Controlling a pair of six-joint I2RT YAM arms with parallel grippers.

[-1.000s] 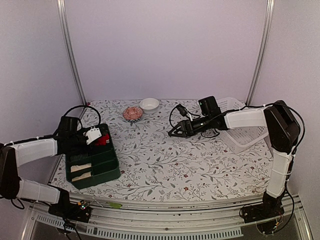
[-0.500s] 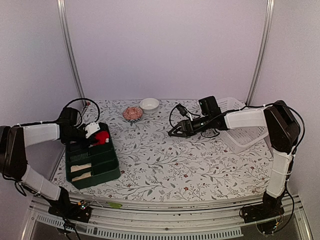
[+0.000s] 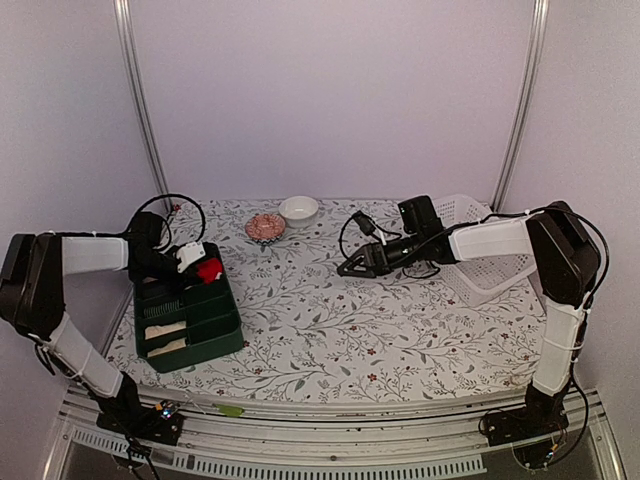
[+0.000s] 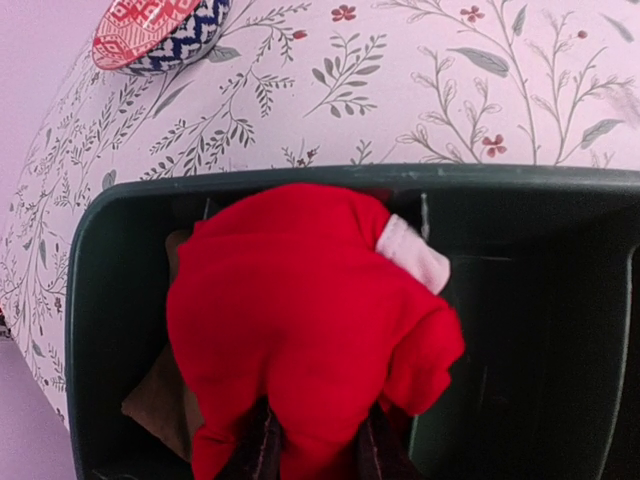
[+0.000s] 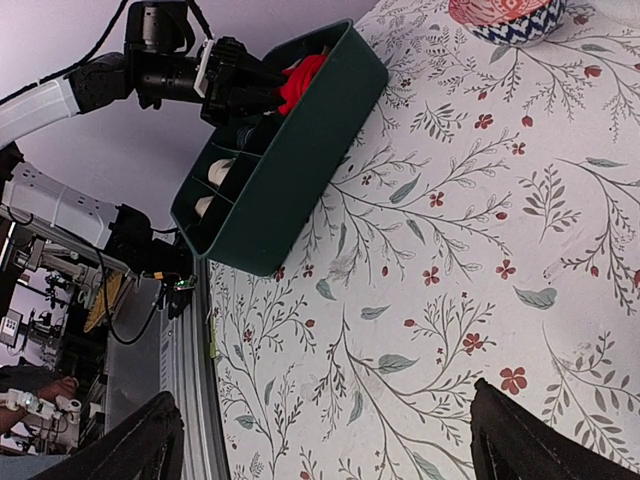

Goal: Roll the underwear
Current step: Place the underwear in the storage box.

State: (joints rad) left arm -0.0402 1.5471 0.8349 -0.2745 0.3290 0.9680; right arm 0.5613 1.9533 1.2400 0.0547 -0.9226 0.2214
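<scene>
Since the earlier pictures the left arm has been swung back toward the wall, and the left gripper (image 3: pixel 195 265) has been carried a little toward the far end of the green bin (image 3: pixel 215 335). The right arm is seen almost where it was.

The red underwear (image 3: pixel 209 268) is held by the left gripper (image 4: pixel 315 455). In the left wrist view the jaws are closed on the lower part of the bundle, and the red underwear (image 4: pixel 300 320) bulges out ahead of the fingertips (image 4: pixel 265 450), with a pale label on its right side. It is placed at the far end compartment of the green bin (image 4: pixel 90 300). Whether it rests on the bottom cannot be told. A khaki piece (image 4: pixel 155 390) is seen just beside it, low on the left. Two cream rolls (image 3: pixel 165 330) are laid in the nearer compartments.

The right gripper (image 3: pixel 352 268) is held above the middle of the table (image 3: pixel 350 330), well apart from the bin, with its jaws spread wide and nothing between them. In its own view the right gripper (image 5: pixel 330 450) is pointed toward the green bin (image 5: pixel 300 160) and the red underwear (image 5: pixel 300 75).

A patterned bowl (image 3: pixel 265 227) and a white bowl (image 3: pixel 299 208) are standing at the far edge, and a white basket (image 3: pixel 480 270) is on the right.
</scene>
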